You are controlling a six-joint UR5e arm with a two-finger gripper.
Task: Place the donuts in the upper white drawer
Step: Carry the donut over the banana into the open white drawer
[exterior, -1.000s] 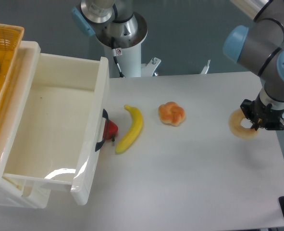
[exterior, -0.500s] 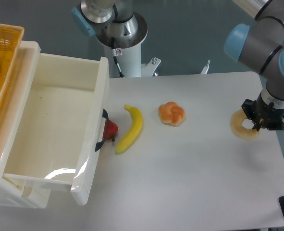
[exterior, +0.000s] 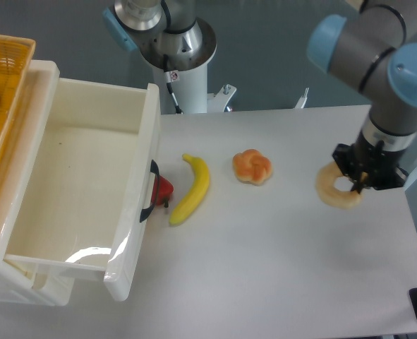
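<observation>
White tabletop (exterior: pixel 279 268) is carrying the whole scene under a grey-blue backdrop. Over at its right side, the black two-finger gripper (exterior: pixel 360 182) is clamping down narrowly on the rim of the pale beige ring donut (exterior: pixel 337 191). Near the middle, the golden-orange knotted bun (exterior: pixel 252 167) is lying beside a curved yellow banana (exterior: pixel 193 188). At left, the upper white plastic drawer (exterior: pixel 81 191) is standing pulled open with nothing showing inside, a small red fruit (exterior: pixel 162 188) touching its black handle.
</observation>
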